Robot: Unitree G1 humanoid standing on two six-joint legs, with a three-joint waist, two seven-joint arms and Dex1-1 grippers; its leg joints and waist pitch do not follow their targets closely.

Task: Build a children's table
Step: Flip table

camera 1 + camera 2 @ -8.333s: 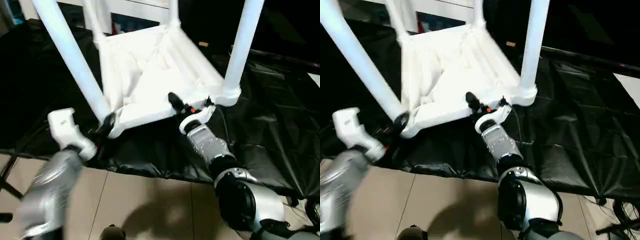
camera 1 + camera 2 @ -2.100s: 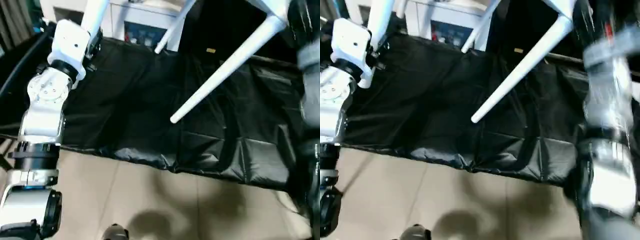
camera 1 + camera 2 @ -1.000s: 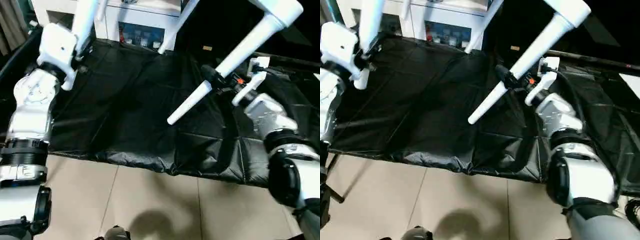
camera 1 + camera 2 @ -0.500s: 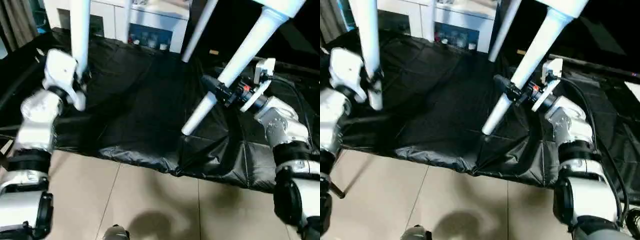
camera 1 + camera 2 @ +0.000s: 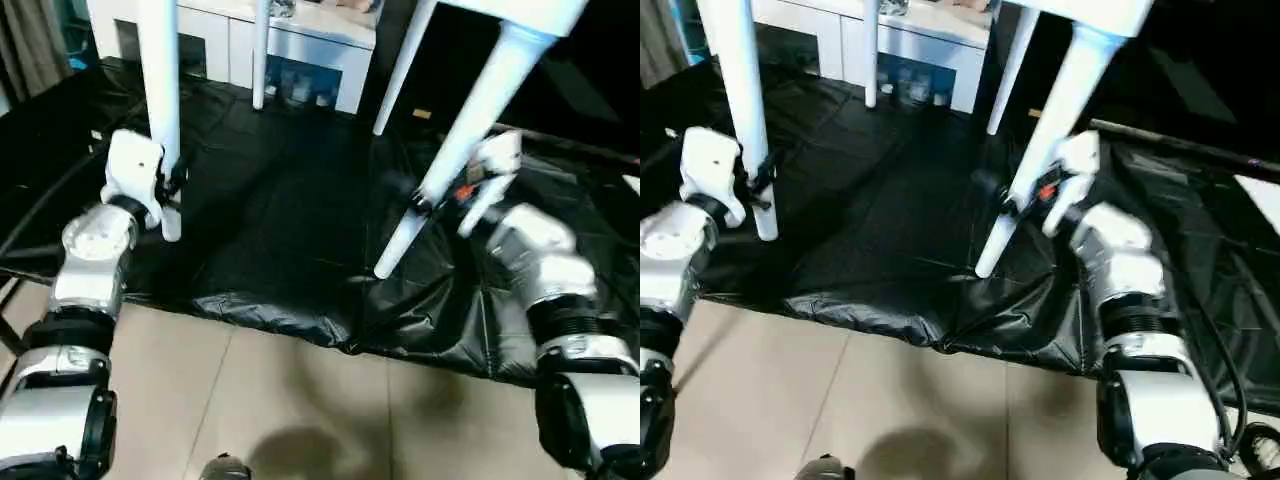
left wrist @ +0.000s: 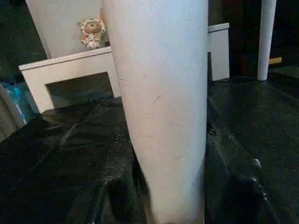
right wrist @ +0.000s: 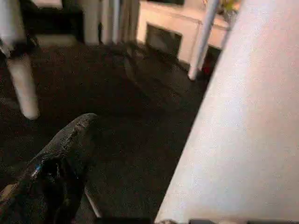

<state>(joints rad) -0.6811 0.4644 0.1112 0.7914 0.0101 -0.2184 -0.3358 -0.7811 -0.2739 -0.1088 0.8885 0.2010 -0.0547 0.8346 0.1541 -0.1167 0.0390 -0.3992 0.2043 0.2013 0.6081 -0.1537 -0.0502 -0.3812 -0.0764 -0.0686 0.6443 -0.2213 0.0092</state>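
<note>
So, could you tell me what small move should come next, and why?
Probably lower the table a little: the near left leg in the left gripper seems above the black sheet, while the leg by the right gripper nearly touches it.

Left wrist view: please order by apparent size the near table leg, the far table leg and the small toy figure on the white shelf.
1. Near table leg, by far the largest, because it is closest to the camera.
2. Far table leg.
3. Toy figure, the smallest.

You won't find any text, label, brand, number or sign that can be read here; nothing on the white table legs (image 5: 160, 110) or the cabinet (image 5: 300, 45) carries legible writing.
</note>
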